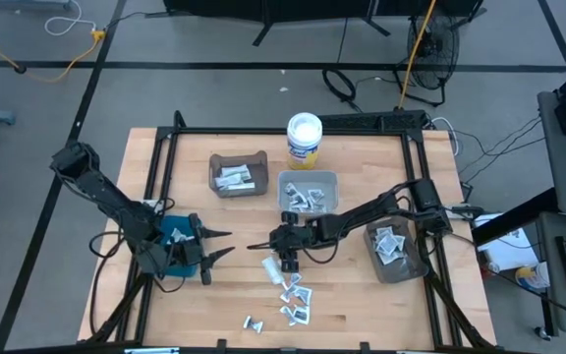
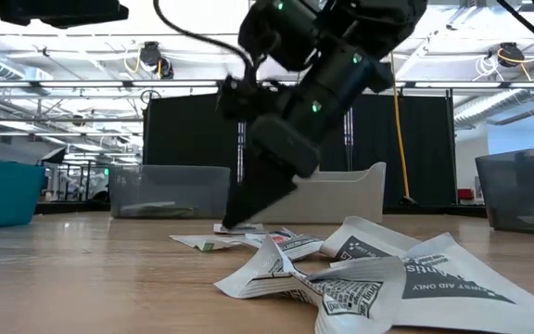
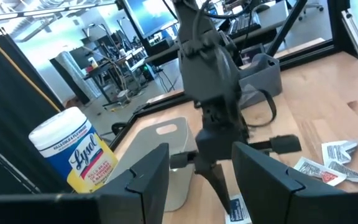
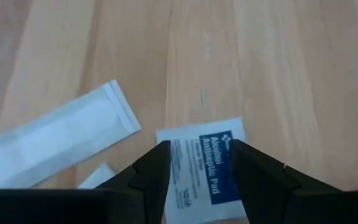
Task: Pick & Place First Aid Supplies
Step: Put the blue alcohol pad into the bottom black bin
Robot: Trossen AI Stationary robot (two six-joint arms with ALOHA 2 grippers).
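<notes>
Wood tabletop: right gripper tips down, fingers spread astride alcohol prep pad, print legible in wrist view only. Left gripper spread, idle beside. Overhead: 4 bins.

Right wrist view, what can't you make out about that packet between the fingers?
- Alcohol prep pad packet, right wrist view: lower part covered by the right gripper's fingers; contact unclear.
- Same packet, high view: too small.
- Long white strip, right wrist view: cut off by the edge.
</notes>
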